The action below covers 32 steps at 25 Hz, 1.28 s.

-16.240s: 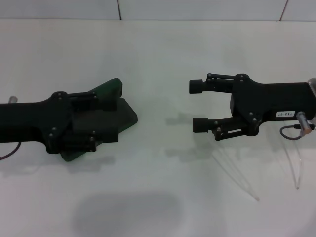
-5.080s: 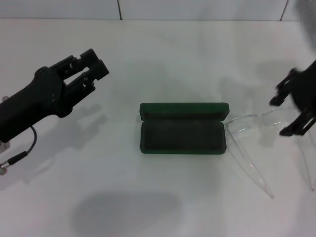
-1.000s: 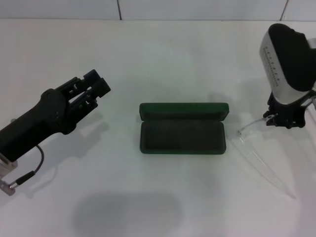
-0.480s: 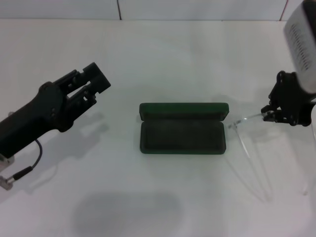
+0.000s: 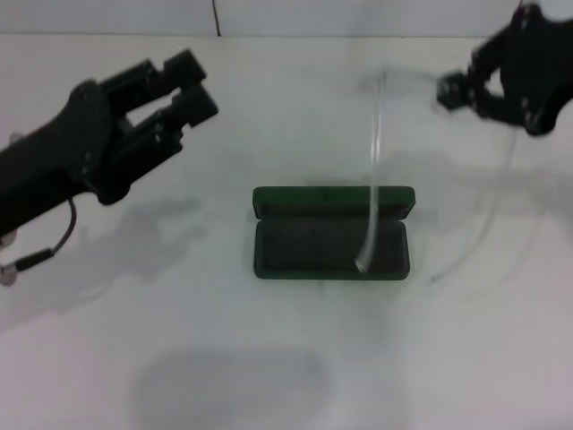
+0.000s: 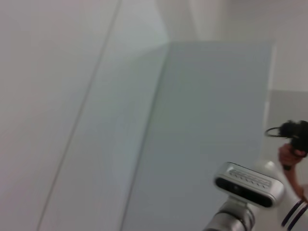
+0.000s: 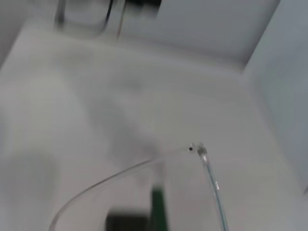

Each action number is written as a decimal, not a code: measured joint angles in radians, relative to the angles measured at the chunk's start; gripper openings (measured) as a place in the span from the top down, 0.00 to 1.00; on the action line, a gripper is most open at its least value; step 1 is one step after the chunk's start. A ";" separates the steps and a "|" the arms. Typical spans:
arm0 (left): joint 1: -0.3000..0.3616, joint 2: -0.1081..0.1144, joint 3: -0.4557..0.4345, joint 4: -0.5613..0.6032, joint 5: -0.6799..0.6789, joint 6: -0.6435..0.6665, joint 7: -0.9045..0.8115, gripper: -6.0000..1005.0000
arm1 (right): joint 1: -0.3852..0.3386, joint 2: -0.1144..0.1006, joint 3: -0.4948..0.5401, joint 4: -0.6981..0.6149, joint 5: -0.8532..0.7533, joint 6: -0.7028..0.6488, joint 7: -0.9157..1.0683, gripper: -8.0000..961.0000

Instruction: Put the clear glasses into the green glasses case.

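Right pincer (image 5: 445, 91) pinches the glasses (image 5: 372, 193) by the front, raised above the counter (image 5: 269, 358); their arms dangle, one over the open case (image 5: 331, 244). Left pincer (image 5: 183, 85) is rising, mostly closed, well left. Step: carrying. Next, judged: bring the glasses over to the left pincer.

green glasses case (image 5: 331, 235) open, clear glasses (image 5: 372, 179) arm dangling over it

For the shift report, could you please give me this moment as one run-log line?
right gripper: holds clear glasses lifted above the table | green glasses case: open, empty | left gripper: raised, left of case
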 joint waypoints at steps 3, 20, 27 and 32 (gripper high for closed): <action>-0.032 0.004 0.000 0.013 -0.011 0.012 -0.001 0.73 | -0.036 0.001 0.012 0.038 0.136 0.079 -0.021 0.92; -0.084 0.001 0.014 0.019 -0.085 0.098 -0.003 0.75 | 0.001 -0.001 -0.040 0.474 0.522 0.186 -0.223 0.92; -0.104 0.001 0.087 0.011 -0.074 0.115 0.002 0.76 | 0.094 0.003 -0.104 0.684 0.557 0.189 -0.314 0.92; -0.115 0.011 0.133 0.009 -0.068 0.116 -0.001 0.80 | 0.141 0.002 -0.116 0.764 0.578 0.184 -0.353 0.93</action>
